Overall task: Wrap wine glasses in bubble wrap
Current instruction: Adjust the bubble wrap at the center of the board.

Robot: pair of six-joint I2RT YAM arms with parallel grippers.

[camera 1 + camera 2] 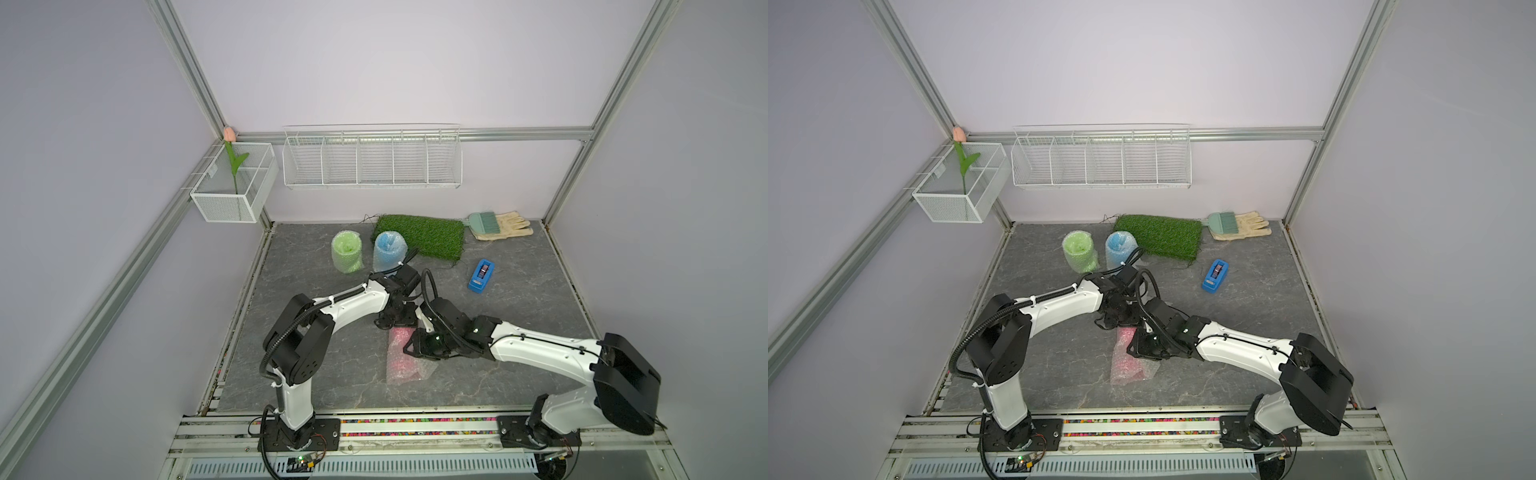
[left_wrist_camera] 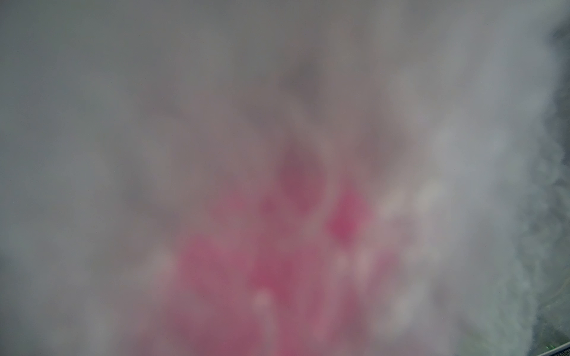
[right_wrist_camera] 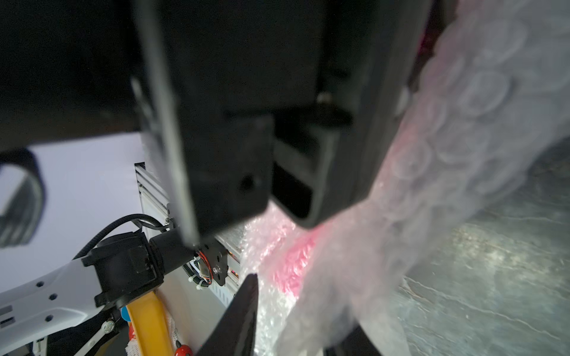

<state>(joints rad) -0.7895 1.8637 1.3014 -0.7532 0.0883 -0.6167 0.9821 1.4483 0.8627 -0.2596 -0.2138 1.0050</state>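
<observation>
In both top views a pink wine glass (image 1: 398, 357) (image 1: 1124, 362) lies on the grey table, rolled in bubble wrap (image 1: 409, 372). My left gripper (image 1: 395, 326) points down onto its far end. The left wrist view is filled by blurred bubble wrap (image 2: 123, 154) and pink glass (image 2: 271, 271), and its jaws do not show. My right gripper (image 3: 302, 308) comes in from the right, and the wrapped roll (image 3: 447, 123) runs between its fingers (image 3: 243, 314). A green wine glass (image 1: 347, 251) and a blue wine glass (image 1: 388, 250) stand wrapped at the back.
A green grass mat (image 1: 419, 237) lies behind the arms, with a blue tape dispenser (image 1: 481, 276) to its right. A glove (image 1: 509, 227) and a brush (image 1: 482, 220) sit in the back right corner. A wire rack (image 1: 372, 160) and a mesh basket (image 1: 235, 183) hang on the walls.
</observation>
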